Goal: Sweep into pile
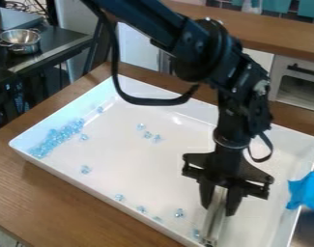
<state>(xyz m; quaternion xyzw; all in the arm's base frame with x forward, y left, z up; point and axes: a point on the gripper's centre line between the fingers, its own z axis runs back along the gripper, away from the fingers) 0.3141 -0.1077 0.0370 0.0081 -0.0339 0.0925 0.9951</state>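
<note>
Pale bar [214, 220] in end effector [218, 208]

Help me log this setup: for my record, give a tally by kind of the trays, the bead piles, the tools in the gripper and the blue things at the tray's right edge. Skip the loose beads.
White tray: 1
Bead pile: 1
Tool in the gripper: 1
Blue thing: 1
Total: 4

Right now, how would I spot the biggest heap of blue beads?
Look for the large white tray on the wooden table. Toward the picture's left, inside it, lies a long band of light-blue beads, bunched together, while the others lie scattered.
</note>
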